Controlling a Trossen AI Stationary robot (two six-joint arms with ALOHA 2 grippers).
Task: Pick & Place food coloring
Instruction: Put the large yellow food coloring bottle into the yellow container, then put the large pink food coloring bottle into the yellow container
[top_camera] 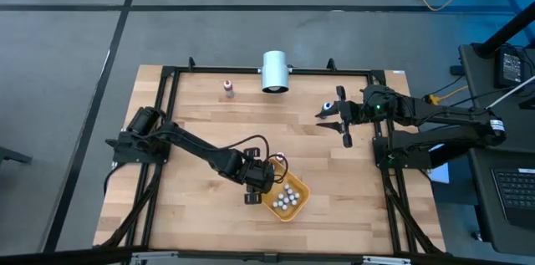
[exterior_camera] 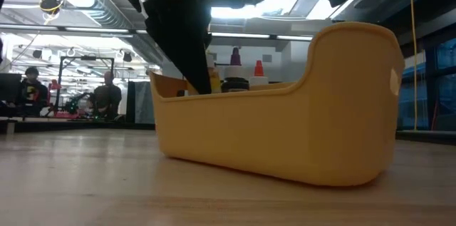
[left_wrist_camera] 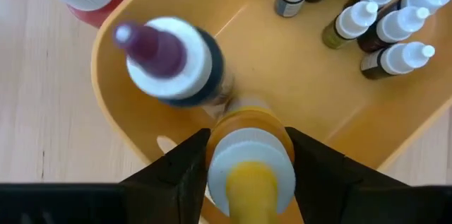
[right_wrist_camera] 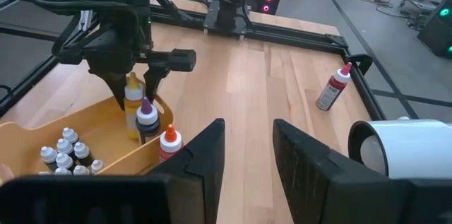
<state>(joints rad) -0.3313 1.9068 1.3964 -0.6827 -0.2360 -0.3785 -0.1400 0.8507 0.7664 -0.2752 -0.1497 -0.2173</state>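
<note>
- Left gripper (top_camera: pixel 256 183) lower centre of high view, at left end of orange tray (top_camera: pixel 298 206); jaws either side of yellow-capped bottle (left_wrist_camera: pixel 247 167), can't tell if gripping or let go.
- Bottle stands inside tray, next to purple-tipped bottle (left_wrist_camera: pixel 169 58).
- White-capped bottles (left_wrist_camera: pixel 381 12) clustered at tray's other end.
- Red-capped bottle (right_wrist_camera: pixel 169 143) on table, just outside tray.
- Right gripper (top_camera: pixel 336 115) upper right, jaws parted, empty.
</note>
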